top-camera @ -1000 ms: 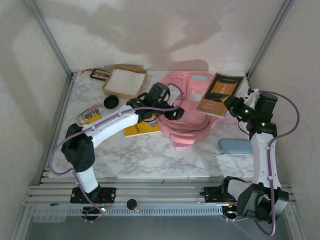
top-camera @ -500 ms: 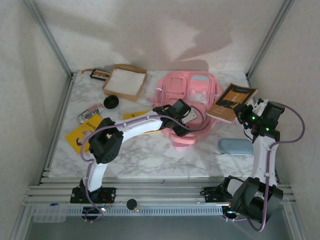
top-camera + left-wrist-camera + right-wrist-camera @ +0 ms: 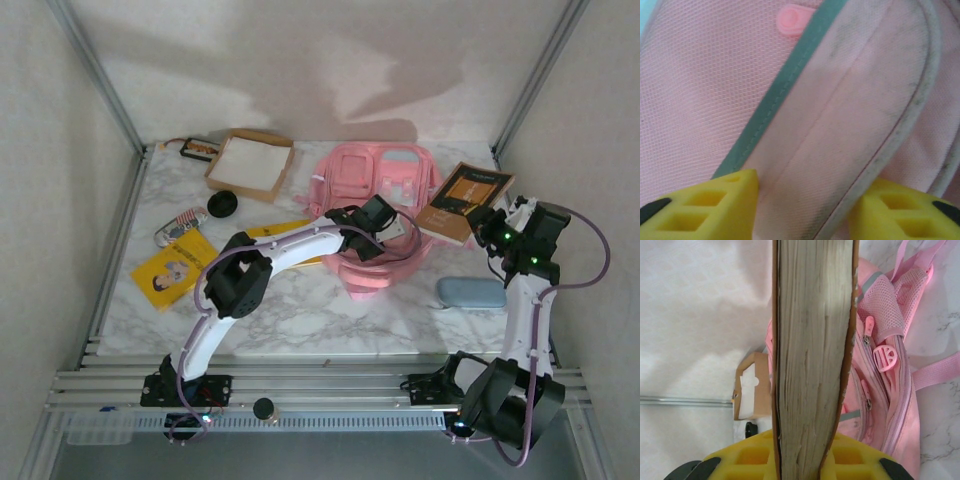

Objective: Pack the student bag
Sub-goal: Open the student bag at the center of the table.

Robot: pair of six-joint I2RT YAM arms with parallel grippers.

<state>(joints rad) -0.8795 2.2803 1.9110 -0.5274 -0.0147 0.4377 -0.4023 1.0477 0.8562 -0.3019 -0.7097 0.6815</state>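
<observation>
Marble counter point(image 3: 300, 310): right tool point(image 3: 802, 460) pinches book point(image 3: 810, 340); left tool point(image 3: 807, 200) straddles student bag point(image 3: 350, 180) rim, grip undeterminable. Widen opening before insertion.

Figure: white-veined marble table point(image 3: 300, 310), enclosed behind and on both sides by plain off-white walls point(image 3: 320, 60); grey, probably aluminium, posts point(image 3: 95, 70) at its far corners, rails point(image 3: 330, 385) along its near edge.

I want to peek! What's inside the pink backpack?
At the opening of the student bag, by the left gripper, pink fabric with a grey strip shows. Anything deeper is hidden under the gripper and fabric.
</observation>
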